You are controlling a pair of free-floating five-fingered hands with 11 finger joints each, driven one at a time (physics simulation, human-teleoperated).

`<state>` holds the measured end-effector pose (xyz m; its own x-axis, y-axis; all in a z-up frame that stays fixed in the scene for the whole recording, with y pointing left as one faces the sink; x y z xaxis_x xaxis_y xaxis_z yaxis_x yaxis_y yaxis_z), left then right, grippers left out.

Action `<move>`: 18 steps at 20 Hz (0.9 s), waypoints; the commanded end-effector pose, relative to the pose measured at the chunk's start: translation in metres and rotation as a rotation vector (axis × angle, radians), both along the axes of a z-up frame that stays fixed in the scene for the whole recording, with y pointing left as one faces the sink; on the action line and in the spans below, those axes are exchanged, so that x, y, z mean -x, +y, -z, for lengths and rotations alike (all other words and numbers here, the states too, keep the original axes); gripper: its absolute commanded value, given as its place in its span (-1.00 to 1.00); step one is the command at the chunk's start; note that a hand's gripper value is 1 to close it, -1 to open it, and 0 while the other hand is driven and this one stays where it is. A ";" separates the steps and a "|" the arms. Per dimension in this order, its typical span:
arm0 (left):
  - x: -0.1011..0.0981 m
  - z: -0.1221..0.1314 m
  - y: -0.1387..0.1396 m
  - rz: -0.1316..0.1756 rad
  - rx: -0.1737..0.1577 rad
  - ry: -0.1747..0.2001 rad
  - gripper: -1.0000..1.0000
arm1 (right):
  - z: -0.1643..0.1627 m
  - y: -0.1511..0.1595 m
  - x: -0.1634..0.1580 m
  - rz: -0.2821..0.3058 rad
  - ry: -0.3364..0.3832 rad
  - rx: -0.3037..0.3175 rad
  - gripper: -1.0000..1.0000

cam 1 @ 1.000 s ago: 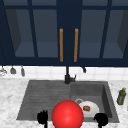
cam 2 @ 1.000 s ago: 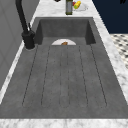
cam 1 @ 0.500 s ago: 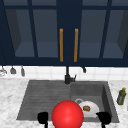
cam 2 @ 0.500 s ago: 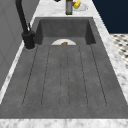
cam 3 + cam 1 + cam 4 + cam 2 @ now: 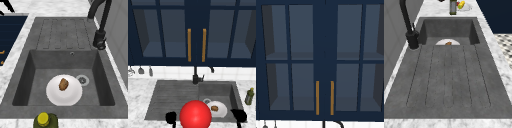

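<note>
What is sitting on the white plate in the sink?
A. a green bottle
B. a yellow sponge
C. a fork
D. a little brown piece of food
D. In the right side view, the white plate lies on the bottom of the sink basin with one small brown piece of food on it; the green bottle stands outside, on the counter by the sink's edge.

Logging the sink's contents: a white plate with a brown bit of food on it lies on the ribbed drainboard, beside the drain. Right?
Not quite. The white plate with the brown bit of food lies in the sink basin, beside the drain, not on the ribbed drainboard. The right side view shows it.
</note>
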<state>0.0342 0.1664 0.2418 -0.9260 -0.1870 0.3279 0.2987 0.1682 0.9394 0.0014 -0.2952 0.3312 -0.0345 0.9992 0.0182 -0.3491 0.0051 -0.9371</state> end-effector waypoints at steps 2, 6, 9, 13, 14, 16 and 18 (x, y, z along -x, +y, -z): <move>0.000 0.000 0.000 0.000 0.000 -0.001 0.00 | -0.013 -0.025 -0.001 0.057 0.000 -0.012 -1.00; 0.000 0.000 0.000 -0.002 0.001 -0.002 0.00 | -0.022 -0.038 -0.001 0.131 0.001 0.006 -1.00; 0.000 0.000 0.000 -0.003 0.001 -0.003 0.00 | -0.019 -0.046 -0.002 0.180 0.001 0.023 -1.00; 0.000 0.000 0.000 -0.003 0.001 -0.004 0.00 | -0.019 -0.062 -0.008 0.233 -0.014 0.046 -1.00; 0.000 0.000 0.000 -0.004 0.001 -0.004 0.00 | -0.019 -0.067 -0.010 0.241 -0.015 0.050 -1.00; 0.000 0.000 0.000 -0.004 0.001 -0.004 0.00 | -0.018 -0.075 -0.015 0.253 -0.012 0.057 -1.00; 0.000 0.000 0.000 -0.004 0.001 -0.005 0.00 | -0.017 -0.084 -0.021 0.264 -0.009 0.061 -1.00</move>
<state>0.0344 0.1662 0.2416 -0.9268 -0.1903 0.3239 0.2936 0.1708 0.9405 0.0148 -0.3675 0.3492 0.1760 0.9828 -0.0566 -0.3469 0.0081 -0.9379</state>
